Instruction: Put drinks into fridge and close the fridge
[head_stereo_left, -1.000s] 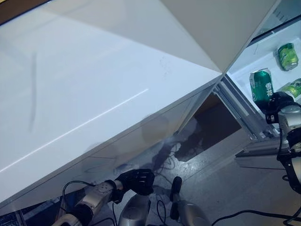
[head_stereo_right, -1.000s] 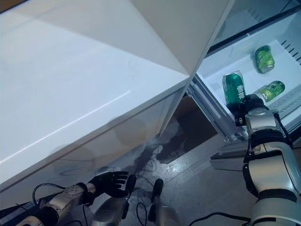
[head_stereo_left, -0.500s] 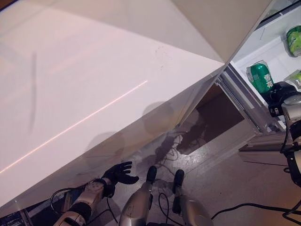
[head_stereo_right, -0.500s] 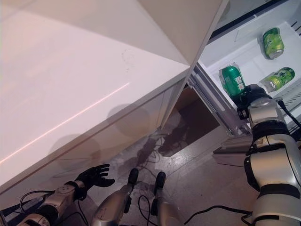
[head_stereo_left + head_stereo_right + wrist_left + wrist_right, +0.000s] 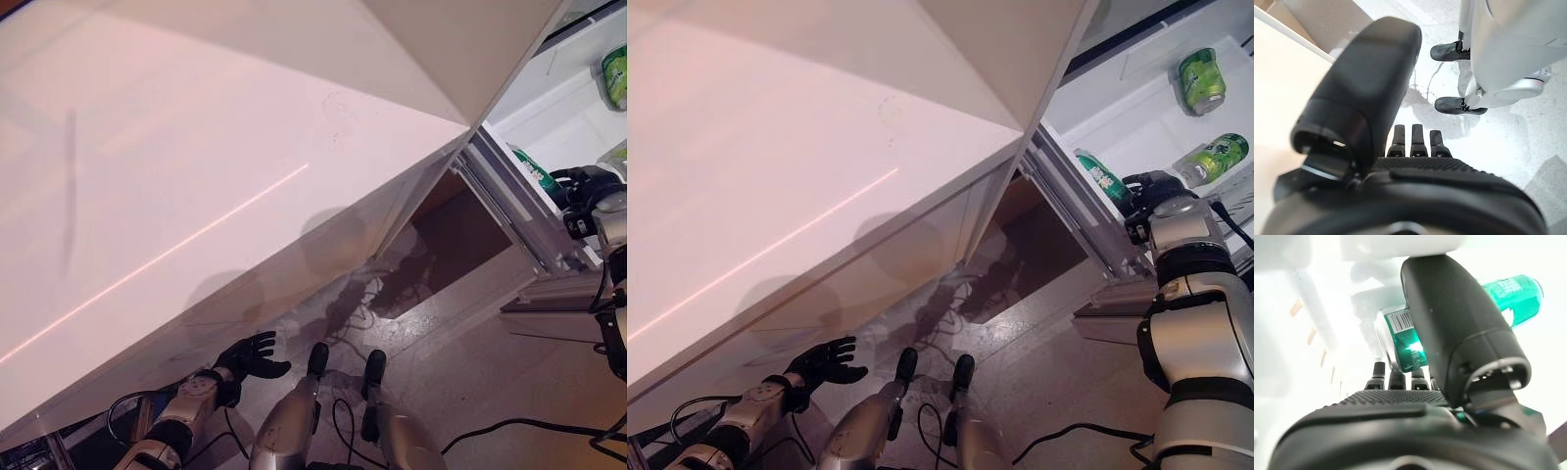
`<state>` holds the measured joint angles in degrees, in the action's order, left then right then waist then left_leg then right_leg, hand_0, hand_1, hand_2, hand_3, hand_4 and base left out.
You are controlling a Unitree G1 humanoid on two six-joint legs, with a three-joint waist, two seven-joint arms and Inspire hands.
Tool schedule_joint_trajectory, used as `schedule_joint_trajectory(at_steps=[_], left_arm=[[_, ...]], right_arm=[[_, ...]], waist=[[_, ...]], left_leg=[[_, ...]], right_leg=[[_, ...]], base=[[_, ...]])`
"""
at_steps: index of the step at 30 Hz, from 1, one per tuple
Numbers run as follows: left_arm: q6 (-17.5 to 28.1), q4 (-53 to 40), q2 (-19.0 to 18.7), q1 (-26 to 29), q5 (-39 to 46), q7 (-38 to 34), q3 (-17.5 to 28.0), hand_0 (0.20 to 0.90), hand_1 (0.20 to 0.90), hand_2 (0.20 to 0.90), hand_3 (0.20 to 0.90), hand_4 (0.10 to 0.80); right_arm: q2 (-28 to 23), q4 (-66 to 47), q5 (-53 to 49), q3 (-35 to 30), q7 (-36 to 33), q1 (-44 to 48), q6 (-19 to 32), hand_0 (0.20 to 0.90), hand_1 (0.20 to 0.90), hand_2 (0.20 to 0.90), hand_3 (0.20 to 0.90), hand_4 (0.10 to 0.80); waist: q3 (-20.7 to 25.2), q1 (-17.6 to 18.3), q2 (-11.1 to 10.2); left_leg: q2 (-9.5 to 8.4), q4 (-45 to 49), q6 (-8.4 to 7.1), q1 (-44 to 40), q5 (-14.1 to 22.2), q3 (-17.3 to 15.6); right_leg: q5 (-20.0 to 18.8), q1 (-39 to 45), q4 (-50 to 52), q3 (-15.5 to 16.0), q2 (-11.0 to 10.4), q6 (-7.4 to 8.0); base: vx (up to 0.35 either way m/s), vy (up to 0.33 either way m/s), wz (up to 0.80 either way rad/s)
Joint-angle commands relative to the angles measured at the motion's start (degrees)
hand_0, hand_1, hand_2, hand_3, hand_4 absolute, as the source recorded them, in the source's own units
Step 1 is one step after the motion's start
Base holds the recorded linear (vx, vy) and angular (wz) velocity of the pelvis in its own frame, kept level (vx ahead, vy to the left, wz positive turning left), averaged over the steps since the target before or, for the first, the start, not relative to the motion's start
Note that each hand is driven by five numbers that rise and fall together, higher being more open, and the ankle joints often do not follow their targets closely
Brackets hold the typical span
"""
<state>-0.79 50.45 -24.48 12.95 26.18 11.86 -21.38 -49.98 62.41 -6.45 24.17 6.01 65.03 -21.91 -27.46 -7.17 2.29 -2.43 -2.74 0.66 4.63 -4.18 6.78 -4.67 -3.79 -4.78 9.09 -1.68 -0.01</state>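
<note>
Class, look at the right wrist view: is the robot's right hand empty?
No. The right hand is opening its thumb and fingers to let go of a dark green can, which shows past them against the white fridge interior.

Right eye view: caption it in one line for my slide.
Right hand lets go of a tilted dark green can at the open fridge, two light green cans already inside.

**Robot body look**

Silver-grey arms with black joint bands. Dark left hand (image 5: pixel 823 360) and right hand (image 5: pixel 1151 186); the palms show a fine ribbed texture in the wrist views, the thumbs are smooth black and the fingers segmented.
</note>
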Motion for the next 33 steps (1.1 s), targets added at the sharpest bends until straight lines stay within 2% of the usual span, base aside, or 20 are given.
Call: schedule_joint_trajectory(at_steps=[1, 4, 7, 10, 17, 22, 25, 33], left_arm=[[1.2, -2.3, -0.4, -4.2, -0.4, -0.4, -0.2, 0.900, 0.900, 0.900, 0.900, 0.800], [1.0, -1.4, -0.4, -5.4, -1.3, -0.2, 1.1, 0.900, 0.900, 0.900, 0.900, 0.800], [1.5, 0.1, 0.0, -6.8, -1.9, -0.4, 2.5, 0.900, 0.900, 0.900, 0.900, 0.800], [1.9, 2.8, 0.8, -8.2, -2.8, -0.4, 4.0, 0.900, 0.900, 0.900, 0.900, 0.800], [2.4, 10.1, 2.8, -10.7, -4.1, -0.6, 6.4, 0.900, 0.900, 0.900, 0.900, 0.800], [1.9, 12.8, 4.2, -11.7, -5.2, -1.1, 7.4, 0.900, 0.900, 0.900, 0.900, 0.800], [1.6, 13.4, 4.5, -11.7, -5.7, -1.0, 7.4, 0.900, 0.900, 0.900, 0.900, 0.800], [0.7, 11.8, 4.7, -11.8, -7.6, -0.6, 7.5, 0.900, 0.900, 0.900, 0.900, 0.800]], right_arm=[[-5.5, -11.4, -3.3, 5.4, -3.6, 3.8, 5.4, 0.900, 0.900, 0.900, 0.900, 0.800], [-7.1, -18.1, -8.8, 3.9, -6.3, 2.6, 8.0, 0.900, 0.900, 0.900, 0.900, 0.800], [-8.6, -24.6, -13.8, -0.6, -9.3, 0.0, 11.5, 0.900, 0.900, 0.900, 0.900, 0.800], [-9.6, -31.3, -19.0, -7.8, -13.8, -4.9, 16.5, 0.900, 0.900, 0.900, 0.900, 0.800], [-9.4, -39.9, -27.5, -23.7, -19.4, -18.7, 22.0, 0.900, 0.900, 0.900, 0.900, 0.800], [-4.7, -40.2, -35.8, -32.9, -25.5, -25.9, 25.0, 0.900, 0.900, 0.900, 0.900, 0.800], [-1.9, -39.9, -37.1, -35.5, -26.8, -28.8, 25.8, 0.900, 0.900, 0.900, 0.900, 0.800], [5.7, -40.6, -38.6, -38.9, -28.0, -37.6, 28.1, 0.900, 0.900, 0.900, 0.900, 0.800]], waist=[[3.8, -0.3, -2.2], [5.4, 0.7, -3.2], [7.2, 1.8, -4.2], [10.1, 3.3, -5.1], [17.1, 6.2, -5.5], [20.6, 7.1, -5.1], [21.2, 7.2, -4.9], [17.9, 7.0, -4.9]], left_leg=[[0.43, 3.2, -0.41, 2.5, 1.4, -2.3], [0.63, 2.7, -0.45, 1.1, 1.7, -3.2], [0.70, 2.3, -0.34, -0.5, 2.2, -3.7], [0.71, 1.7, -0.24, -2.3, 2.7, -4.4], [0.33, 1.0, 0.03, -6.1, 4.6, -6.7], [0.15, 1.8, 0.24, -8.2, 6.5, -8.3], [0.08, 2.9, 0.52, -8.9, 7.5, -8.6], [-0.63, 16.0, 2.70, -7.2, 13.8, -7.3]], right_leg=[[2.8, -3.3, 8.7, -1.5, -0.8, 1.21], [2.8, -2.4, 8.4, -2.1, -0.6, 1.34], [3.0, -1.2, 8.2, -2.9, -0.5, 1.47], [3.1, 0.3, 7.5, -4.0, -0.3, 1.84], [2.6, 3.1, 5.1, -6.4, -0.5, 2.89], [2.9, 5.1, 4.4, -7.1, -1.0, 3.35], [3.6, 5.7, 5.4, -7.2, -1.4, 3.35], [9.1, 4.4, 17.6, -6.4, -3.5, 1.70]], base=[[0.002, 0.030, -0.05], [0.003, 0.040, -0.07], [0.041, 0.036, -0.12], [0.061, 0.041, -0.09], [0.086, 0.055, -0.14], [0.106, 0.020, -0.24], [0.094, -0.012, -0.16], [0.090, -0.046, -0.06]])
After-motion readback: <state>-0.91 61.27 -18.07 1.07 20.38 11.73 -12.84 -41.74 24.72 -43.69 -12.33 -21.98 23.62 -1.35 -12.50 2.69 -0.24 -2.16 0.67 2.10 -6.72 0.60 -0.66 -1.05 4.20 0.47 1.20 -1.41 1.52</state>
